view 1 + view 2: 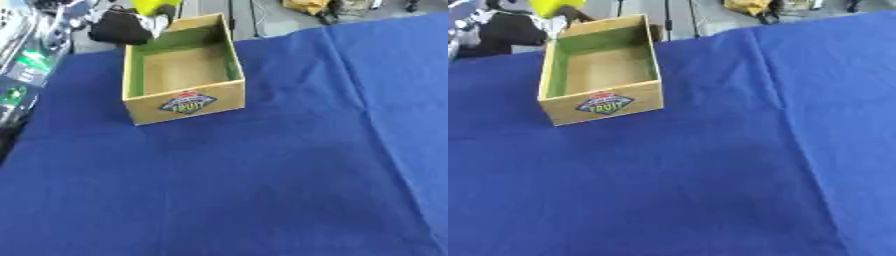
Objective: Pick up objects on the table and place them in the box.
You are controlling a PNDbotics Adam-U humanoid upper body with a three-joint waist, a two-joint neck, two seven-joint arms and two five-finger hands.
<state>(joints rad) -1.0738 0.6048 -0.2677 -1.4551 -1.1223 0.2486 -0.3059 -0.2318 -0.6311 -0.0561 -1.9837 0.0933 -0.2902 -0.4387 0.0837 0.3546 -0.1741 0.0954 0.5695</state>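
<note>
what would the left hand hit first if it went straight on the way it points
Likely the box: the left hand, a yellow thing by it, points toward its far left corner. Depth is unclear, so it might pass above the rim.

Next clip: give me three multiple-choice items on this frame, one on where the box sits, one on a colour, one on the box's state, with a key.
1. Where does the box stand on the cloth?
A. far left part
B. near right corner
C. dead centre

2. What colour is the cloth?
A. red
B. blue
C. white

3. What is the state of the box?
A. shut with a lid
B. tipped on its side
C. upright, open, nothing seen inside

Key:
1 A, since the box sits toward the upper left of both views.
2 B, since the cloth is blue all across the table.
3 C, since its open top shows a bare brown floor and green inner walls.

Only the left hand shows in either view.
</note>
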